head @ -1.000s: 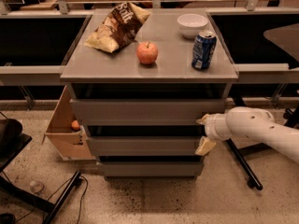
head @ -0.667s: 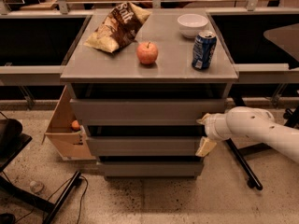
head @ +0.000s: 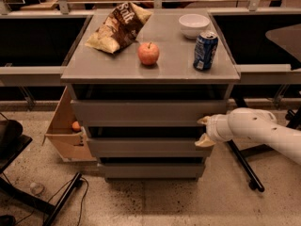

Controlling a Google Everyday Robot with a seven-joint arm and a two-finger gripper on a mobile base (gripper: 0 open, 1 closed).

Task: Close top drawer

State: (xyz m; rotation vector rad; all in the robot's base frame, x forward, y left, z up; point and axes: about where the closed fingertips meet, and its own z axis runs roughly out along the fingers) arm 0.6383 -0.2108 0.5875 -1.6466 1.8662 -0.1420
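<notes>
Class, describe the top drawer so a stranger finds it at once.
Find the grey cabinet with an apple on top. Its top drawer is the highest of three, just under the tabletop. Its front is the tallest, and the gripper sits at its lower right corner.

Cabinet top (head: 175,68) — bag (head: 117,28), apple (head: 148,53), can (head: 205,51), bowl (head: 194,25); my gripper (head: 204,131), fingers apart, below its front right corner.

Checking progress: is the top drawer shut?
Not fully, apparently: top drawer shows a dark gap under the tabletop; claw at its right end.
</notes>
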